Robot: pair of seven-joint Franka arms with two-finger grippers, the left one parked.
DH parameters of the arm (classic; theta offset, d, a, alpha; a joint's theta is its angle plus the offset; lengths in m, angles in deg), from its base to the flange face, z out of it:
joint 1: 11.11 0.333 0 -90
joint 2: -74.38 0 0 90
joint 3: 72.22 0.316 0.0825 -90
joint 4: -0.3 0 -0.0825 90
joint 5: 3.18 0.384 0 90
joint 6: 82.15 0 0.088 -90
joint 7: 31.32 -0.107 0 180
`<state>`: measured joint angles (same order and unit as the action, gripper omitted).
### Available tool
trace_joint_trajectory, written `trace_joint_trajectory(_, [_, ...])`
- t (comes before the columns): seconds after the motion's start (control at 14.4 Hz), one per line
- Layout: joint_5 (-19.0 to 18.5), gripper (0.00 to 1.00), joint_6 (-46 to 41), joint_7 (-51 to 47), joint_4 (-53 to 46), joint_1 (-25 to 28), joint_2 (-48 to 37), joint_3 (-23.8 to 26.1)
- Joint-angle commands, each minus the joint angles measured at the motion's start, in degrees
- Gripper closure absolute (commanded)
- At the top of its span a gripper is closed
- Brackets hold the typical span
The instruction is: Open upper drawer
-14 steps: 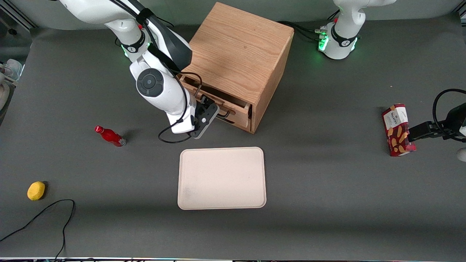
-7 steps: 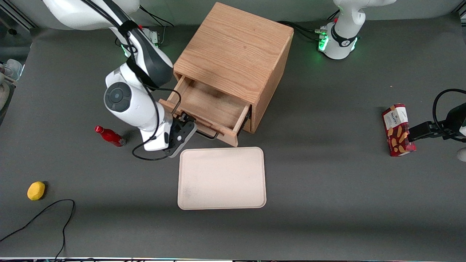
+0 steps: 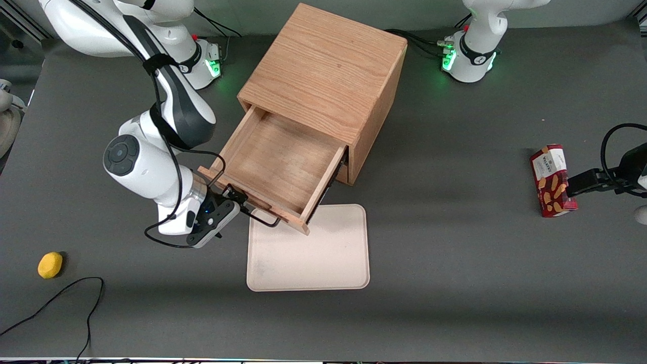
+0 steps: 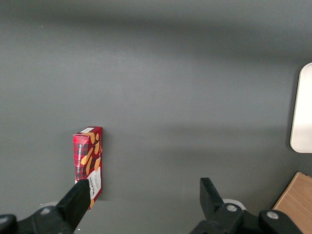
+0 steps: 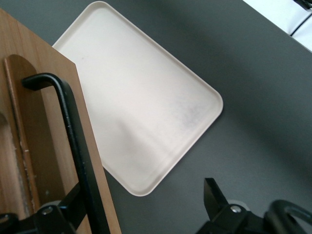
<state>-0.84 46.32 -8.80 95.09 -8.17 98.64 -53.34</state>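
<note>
The oak cabinet (image 3: 323, 65) stands mid-table. Its upper drawer (image 3: 275, 162) is pulled far out toward the front camera and shows an empty wooden floor. The dark bar handle (image 3: 260, 216) runs along the drawer's front; it also shows in the right wrist view (image 5: 73, 131) on the oak drawer front (image 5: 34, 73). My right gripper (image 3: 233, 196) is at the handle's end toward the working arm. In the right wrist view the gripper (image 5: 144, 200) is open, with the bar lying against one finger and the other finger (image 5: 214, 195) well clear. The bottom drawer is hidden under the upper one.
A cream tray (image 3: 323, 253) lies nearer the front camera, its corner under the drawer's front; it shows in the right wrist view (image 5: 141, 97). A yellow ball (image 3: 50, 265) and a black cable (image 3: 60, 293) lie toward the working arm's end. A red snack box (image 3: 551, 179) lies toward the parked arm's end.
The upper drawer slid from barely open to far out. My right gripper moved with the handle toward the front camera. The arm now covers the red bottle.
</note>
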Motion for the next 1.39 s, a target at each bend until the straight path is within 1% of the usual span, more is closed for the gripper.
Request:
trace_joint_trajectory(0.0, [-1.01, 0.00, 2.75, -0.28, -2.67, -0.22, 0.35, -1.65])
trace_joint_trajectory(0.21, [-0.32, 0.00, 1.08, -0.37, -4.62, -0.66, -0.18, -1.57])
trace_joint_trajectory(0.35, [3.19, 0.00, 0.37, -0.37, -4.44, -0.66, -0.70, -1.65])
trace_joint_trajectory(0.62, [8.11, 0.00, 0.28, -0.37, -3.48, -0.66, -0.44, -1.74])
trace_joint_trajectory(0.76, [9.61, 0.00, -0.15, 0.16, -3.48, -0.57, 0.00, -2.44])
trace_joint_trajectory(0.9, [11.28, 0.00, -2.87, 0.33, -3.74, -0.57, 0.35, -2.44])
trace_joint_trajectory(1.04, [10.68, 0.00, -6.28, 0.42, -4.09, -0.57, -1.13, -2.44])
trace_joint_trajectory(1.11, [10.67, 0.00, -8.83, 0.08, -4.18, -0.83, -3.41, -2.44])
trace_joint_trajectory(1.25, [10.41, 0.00, -12.53, -0.28, -3.48, -4.59, -9.11, -2.88])
trace_joint_trajectory(1.32, [9.80, 0.00, -15.07, -0.37, -3.13, -6.44, -12.01, -4.01])
